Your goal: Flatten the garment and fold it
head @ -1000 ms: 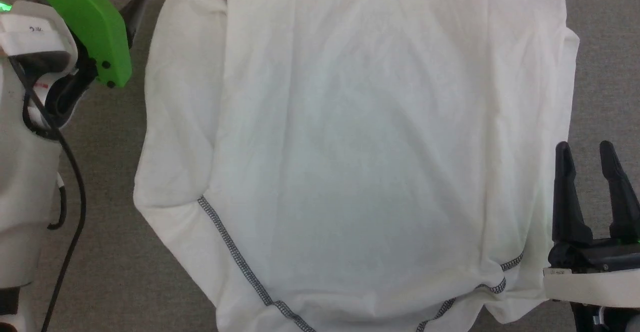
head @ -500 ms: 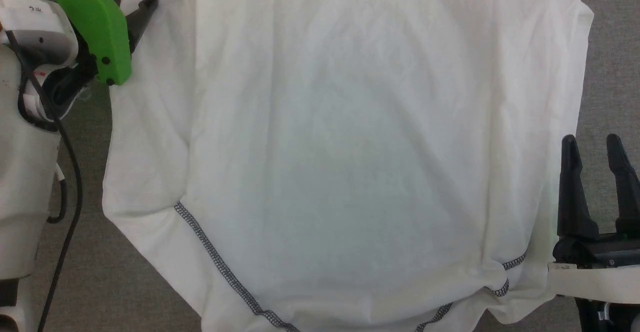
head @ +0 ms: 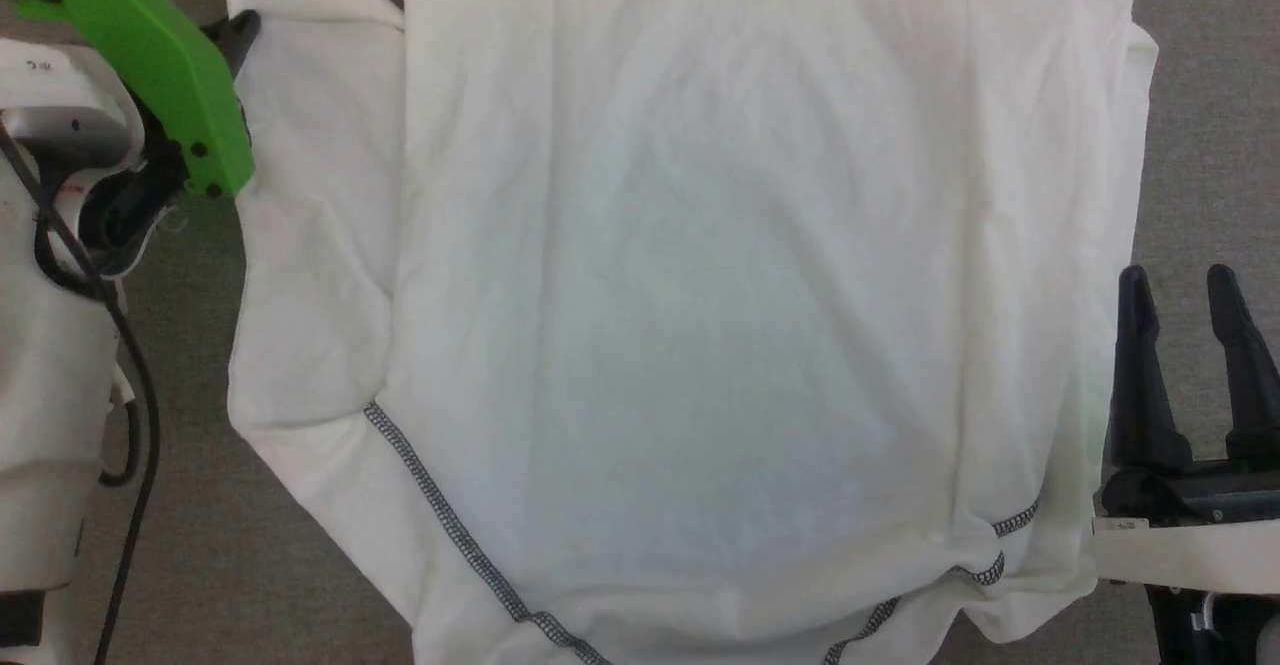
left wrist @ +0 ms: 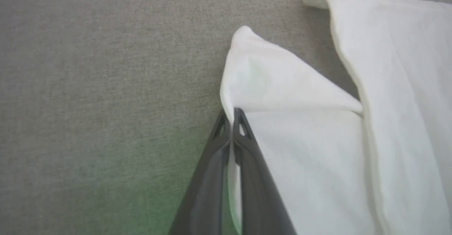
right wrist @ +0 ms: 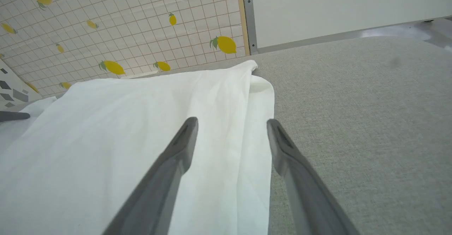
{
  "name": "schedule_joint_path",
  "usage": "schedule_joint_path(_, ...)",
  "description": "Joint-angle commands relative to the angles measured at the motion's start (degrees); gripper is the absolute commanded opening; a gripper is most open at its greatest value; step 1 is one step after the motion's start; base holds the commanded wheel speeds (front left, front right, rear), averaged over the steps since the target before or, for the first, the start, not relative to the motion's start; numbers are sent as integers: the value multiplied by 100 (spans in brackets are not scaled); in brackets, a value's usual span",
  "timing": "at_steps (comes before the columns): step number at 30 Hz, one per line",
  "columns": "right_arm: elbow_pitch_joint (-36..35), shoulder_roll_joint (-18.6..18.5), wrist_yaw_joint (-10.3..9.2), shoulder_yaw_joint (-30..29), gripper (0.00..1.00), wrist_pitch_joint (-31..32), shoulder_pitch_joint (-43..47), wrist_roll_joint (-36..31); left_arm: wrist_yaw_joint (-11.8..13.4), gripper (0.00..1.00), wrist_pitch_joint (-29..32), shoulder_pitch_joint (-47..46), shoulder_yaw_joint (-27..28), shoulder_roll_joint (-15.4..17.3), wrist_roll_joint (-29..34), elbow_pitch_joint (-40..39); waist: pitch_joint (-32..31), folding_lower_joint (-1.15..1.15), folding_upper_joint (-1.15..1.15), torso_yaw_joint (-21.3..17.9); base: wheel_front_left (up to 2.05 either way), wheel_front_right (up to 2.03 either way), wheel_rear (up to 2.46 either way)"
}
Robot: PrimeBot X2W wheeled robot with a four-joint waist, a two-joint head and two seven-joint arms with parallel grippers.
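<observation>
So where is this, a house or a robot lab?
Likely a home-style test room: a white shirt spread on a grey cloth surface, and a lemon-print backdrop standing behind it.

The left gripper (left wrist: 231, 115) is pinching the garment (left wrist: 303, 150) at its sleeve edge, its fingers no longer spread. A second ago it was standing just beside the cloth.

Bright, even light, soft shadows, washed-out whites; wrist views bend at edges.

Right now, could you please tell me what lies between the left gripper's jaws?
An edge fold of the garment, pinched in the shut jaws of the left gripper; the left wrist view shows it.
</observation>
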Motion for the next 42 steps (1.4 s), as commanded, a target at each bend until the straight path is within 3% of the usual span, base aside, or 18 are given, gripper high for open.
schedule_joint_path(1, 31, 6, -9, 12, 100, -23, -58, -3, 29, 0, -86, 159, 65, 48, -59, -20, -363, 0, 0, 91, 0, 0, 0)
schedule_joint_path(14, 301, 6, -9, 106, 100, 38, 411, 123, -2, 0, -365, 1342, 374, 441, -330, -524, -2010, 0, 0, 584, 0, 0, 0)
schedule_joint_path(24, 407, 6, -9, 134, 100, 22, 742, 258, -201, 0, -309, 1802, 301, 790, -426, -1553, -2626, 0, 0, 831, 0, 0, 0)
schedule_joint_path(28, 449, 6, -9, 147, 100, -14, 832, 308, -156, 0, -324, 2093, 225, 834, -347, -2130, -2765, 0, 0, 846, 0, 0, 0)
schedule_joint_path(35, 433, 6, -9, 132, 100, -56, 925, 351, 276, 0, -580, 2786, 37, 666, 76, -3175, -2841, 0, 0, 812, 0, 0, 0)
schedule_joint_path(42, 439, 6, -9, 90, 100, -72, 964, 355, 576, 0, -920, 3282, -781, 109, 785, -3692, -2825, 0, 0, 800, 0, 0, 0)
